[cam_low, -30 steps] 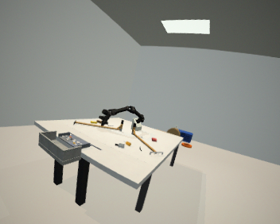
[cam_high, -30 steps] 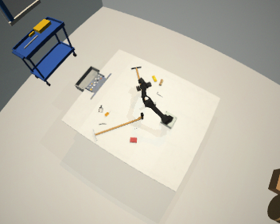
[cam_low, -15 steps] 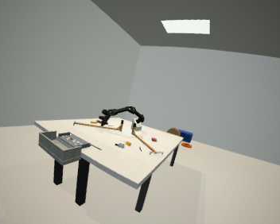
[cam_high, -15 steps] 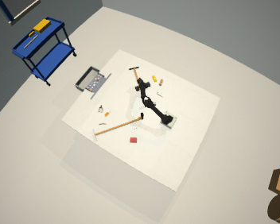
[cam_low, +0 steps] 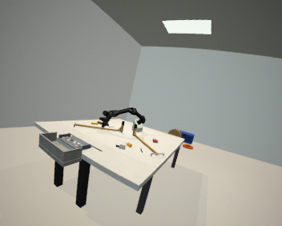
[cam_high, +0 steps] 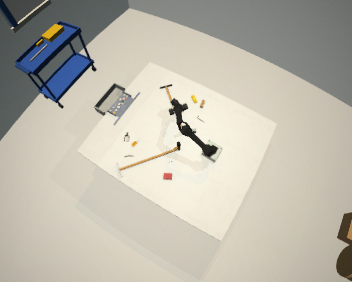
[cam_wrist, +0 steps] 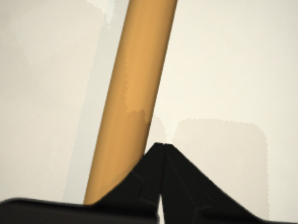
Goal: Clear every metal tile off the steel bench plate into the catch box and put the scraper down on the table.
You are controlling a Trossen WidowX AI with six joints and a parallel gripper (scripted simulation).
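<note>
A tool with a long wooden handle (cam_wrist: pixel 135 75) (cam_low: pixel 94 127) and a dark flat head (cam_high: pixel 166 86) lies on the table; it looks like the scraper. My gripper (cam_wrist: pixel 161 151) (cam_low: pixel 105 124) is shut, its tips meeting with nothing between them. The handle passes just left of and under the fingers in the wrist view; whether they touch it I cannot tell. The steel bench plate (cam_high: pixel 132 103) (cam_low: pixel 86 145) is at the table's edge, with several small tiles (cam_high: pixel 120 105) (cam_low: pixel 72 140) on it. The grey catch box (cam_low: pixel 60 153) is at its outer end.
A second long-handled tool (cam_high: pixel 148 159) (cam_low: pixel 146 144) with a pale head lies across the table. A red block (cam_high: pixel 168 176) (cam_low: pixel 155 141), an orange piece (cam_high: pixel 134 143) (cam_low: pixel 129 144) and a yellow piece (cam_high: pixel 194 99) are also there. A blue cart (cam_high: pixel 63 55) stands beyond the box.
</note>
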